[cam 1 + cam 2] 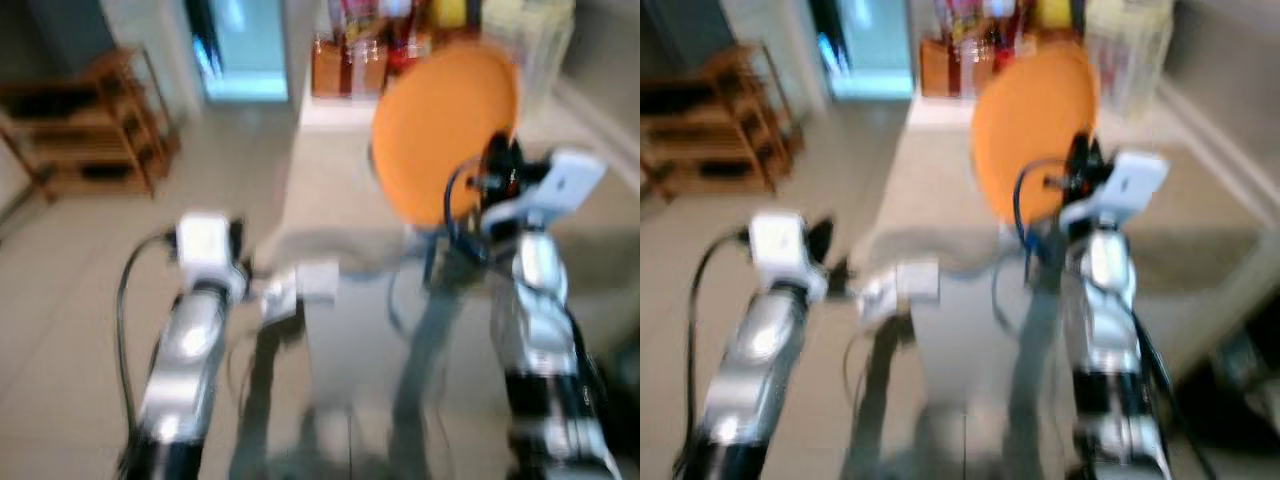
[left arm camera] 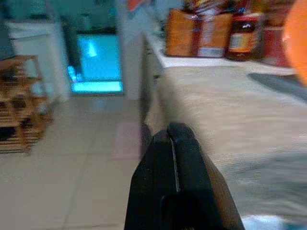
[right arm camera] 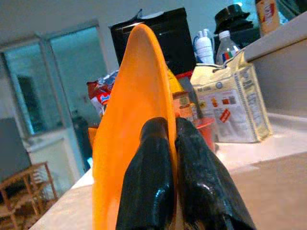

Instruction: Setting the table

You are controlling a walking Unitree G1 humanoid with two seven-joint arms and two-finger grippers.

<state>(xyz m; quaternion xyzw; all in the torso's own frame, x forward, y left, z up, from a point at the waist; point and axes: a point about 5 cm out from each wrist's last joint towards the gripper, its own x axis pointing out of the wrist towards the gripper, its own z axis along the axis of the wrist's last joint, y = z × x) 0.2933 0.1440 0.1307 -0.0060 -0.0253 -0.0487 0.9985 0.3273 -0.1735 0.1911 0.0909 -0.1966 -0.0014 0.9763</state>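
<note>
An orange plate [image 1: 445, 130] is held upright on its edge above the counter [image 1: 340, 190], with my right gripper [image 3: 170, 127] shut on its rim. In the right wrist view the two black fingers [image 3: 148, 182] pinch the plate [image 3: 129, 124] from either side. My left gripper [image 2: 173, 132] is shut with nothing in it and hangs beside the counter's left edge [image 2: 153, 91]. The left arm [image 1: 195, 320] reaches forward low on the left. Both eye views are blurred.
Jars, bottles and food packets [image 1: 370, 50] crowd the far end of the counter, and a paper bag [image 3: 230, 100] stands near the plate. A wooden shelf rack [image 1: 90, 125] stands on the tiled floor to the left. A bright glass door [image 1: 240, 50] lies beyond.
</note>
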